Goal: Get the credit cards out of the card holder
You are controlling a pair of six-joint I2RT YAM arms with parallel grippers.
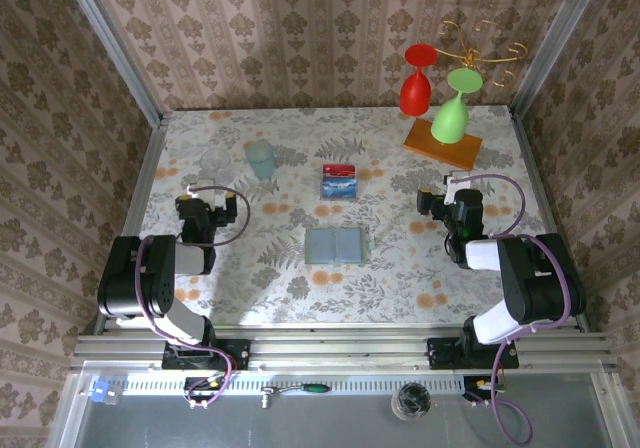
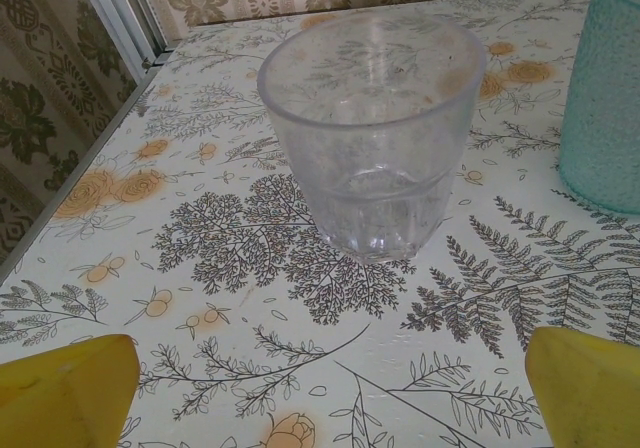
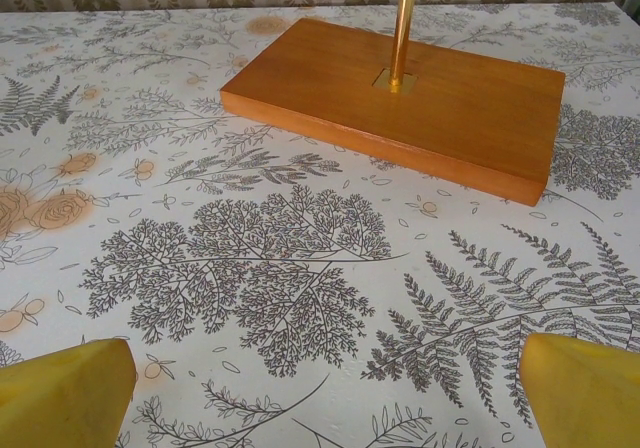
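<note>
The left hand (image 1: 207, 198) is wide open and holds nothing; its yellow fingers (image 2: 65, 393) stand far apart above the table (image 1: 400, 288); a clear cup (image 2: 370, 138) stands just ahead of it; a blue-green cup (image 2: 605, 88) stands ahead and to its right. The right hand (image 1: 447, 196) is wide open and empty too; a wooden base (image 3: 400, 98) with a gold pole (image 3: 405, 18) lies ahead of it. The card holder (image 1: 336, 246) lies open and flat between the two hands, a bit behind them; the credit cards (image 1: 340, 181), red and blue, lie between the hands, a bit ahead.
</note>
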